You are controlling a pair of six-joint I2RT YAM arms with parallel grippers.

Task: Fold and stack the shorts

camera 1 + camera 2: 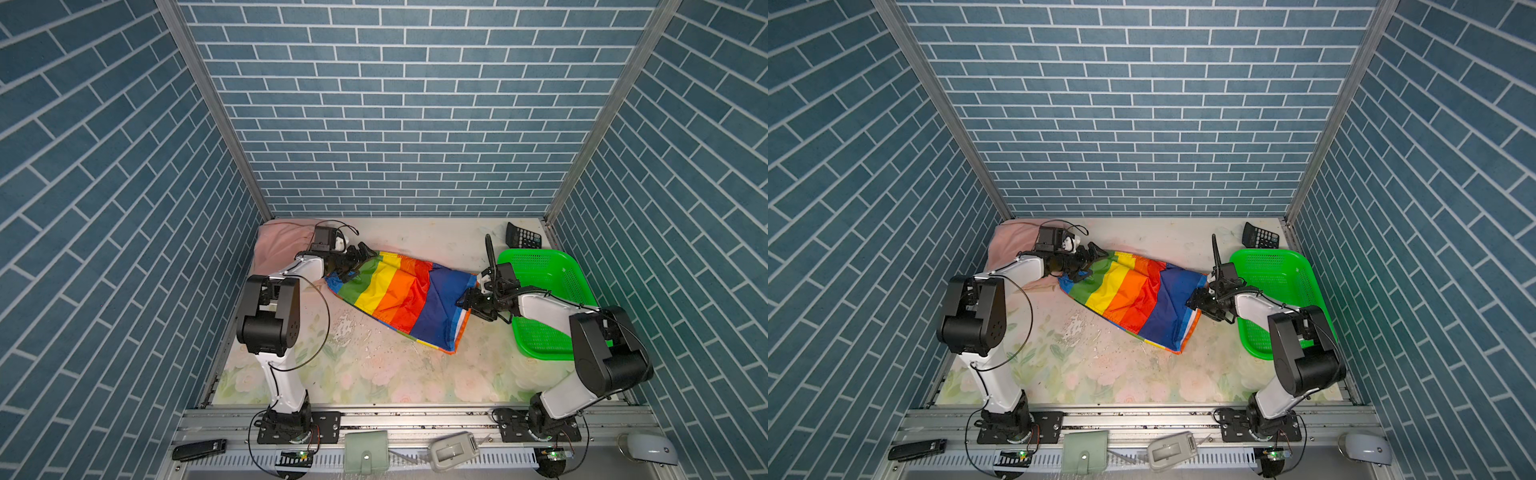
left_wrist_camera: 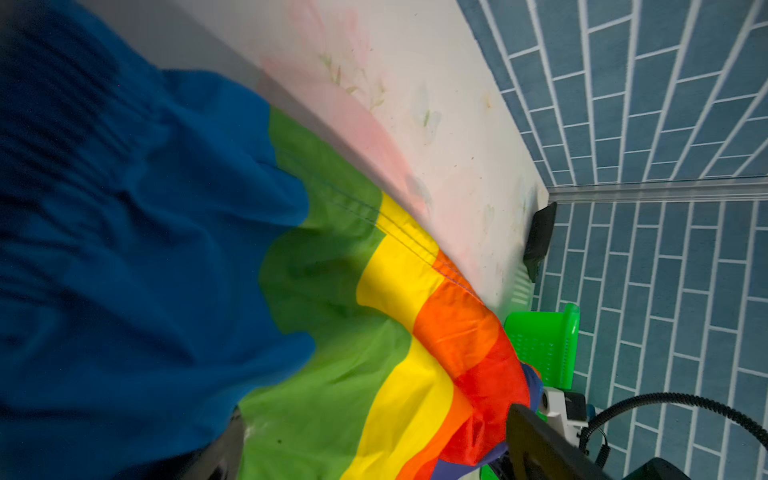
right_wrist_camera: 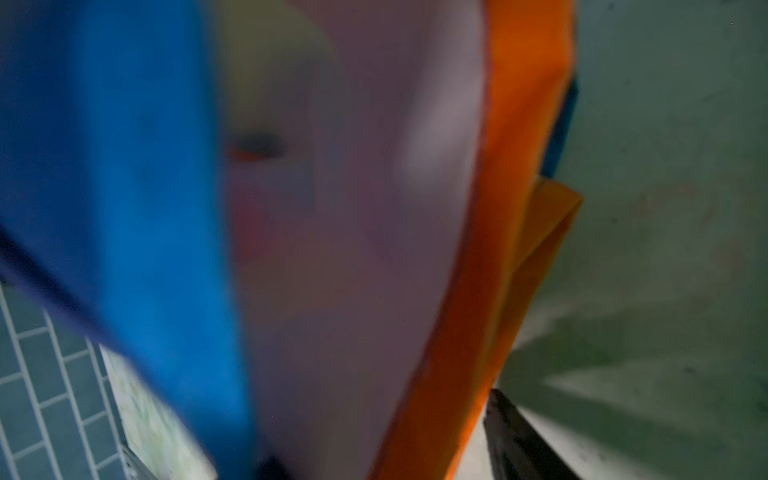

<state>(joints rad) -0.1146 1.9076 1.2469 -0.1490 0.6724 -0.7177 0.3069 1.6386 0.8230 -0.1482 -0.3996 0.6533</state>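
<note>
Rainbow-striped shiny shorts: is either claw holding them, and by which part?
Left claw stands open at the rainbow-striped shorts' green end, gripping nothing. Right claw sits at the dark-blue end, not pinching cloth; whether it is closing cannot be told.

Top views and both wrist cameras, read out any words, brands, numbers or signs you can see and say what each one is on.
No text can be read in any view.
Calculator: key markings too small to read.
Black device at the front left: white marking, too small to read.
White mouse: tiny dark logo, illegible.
Rainbow shorts: no print visible.
</note>
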